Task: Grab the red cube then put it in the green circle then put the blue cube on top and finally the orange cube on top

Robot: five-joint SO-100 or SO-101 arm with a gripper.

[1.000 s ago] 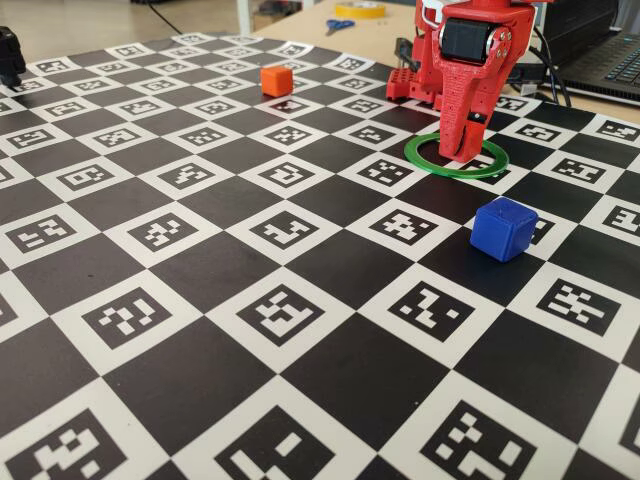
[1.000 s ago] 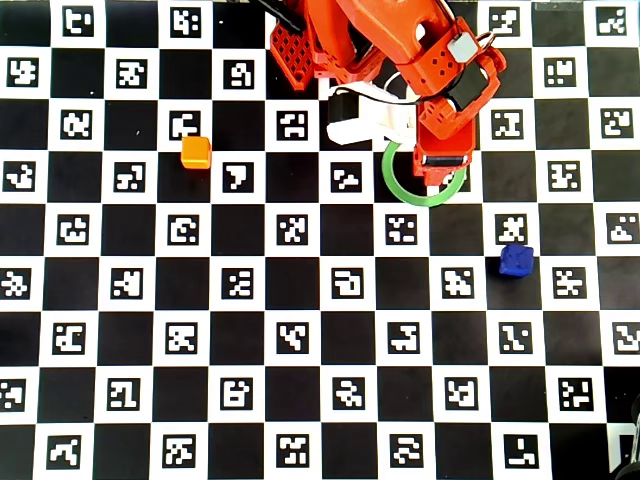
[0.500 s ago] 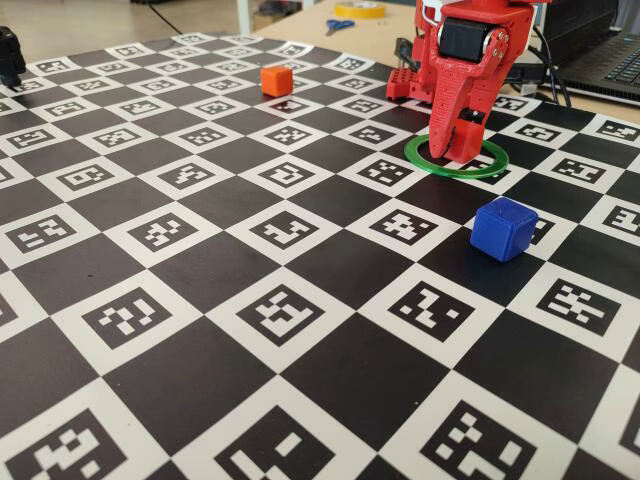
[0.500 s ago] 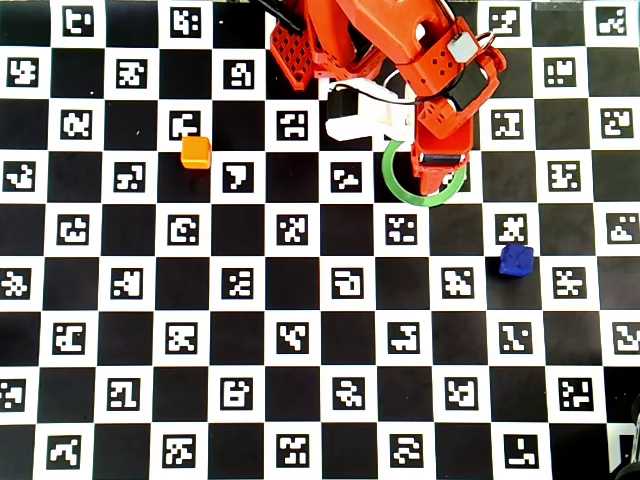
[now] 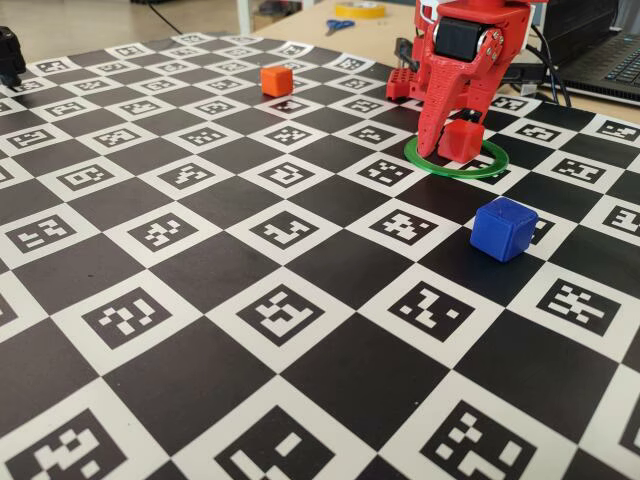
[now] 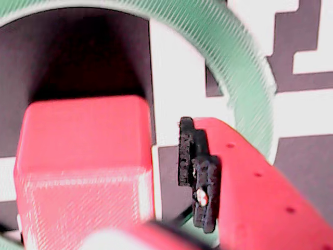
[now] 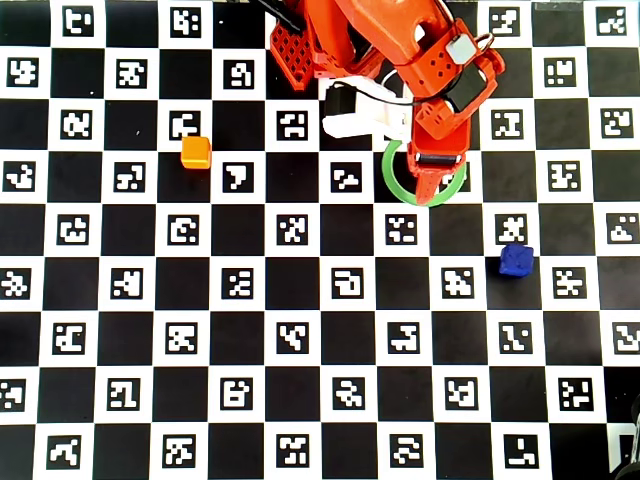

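Observation:
The red cube [image 5: 463,141] rests on the board inside the green circle [image 5: 455,176]. My gripper [image 5: 447,140] is lowered around the cube. In the wrist view the cube [image 6: 86,166] fills the left side, and a clear gap separates it from the black-padded finger [image 6: 200,172] on its right; the other finger shows, blurred, at the bottom edge. The green circle [image 6: 234,67] curves round above it. In the overhead view the arm covers the cube over the green circle [image 7: 388,172]. The blue cube [image 5: 504,228] [image 7: 516,260] and the orange cube [image 5: 276,81] [image 7: 196,152] lie apart on the board.
The checkerboard mat with printed markers covers the table. The arm's red base [image 7: 300,50] stands at the board's far edge. Scissors [image 5: 339,25], a yellow tape roll [image 5: 360,9] and a laptop [image 5: 610,60] lie beyond the board.

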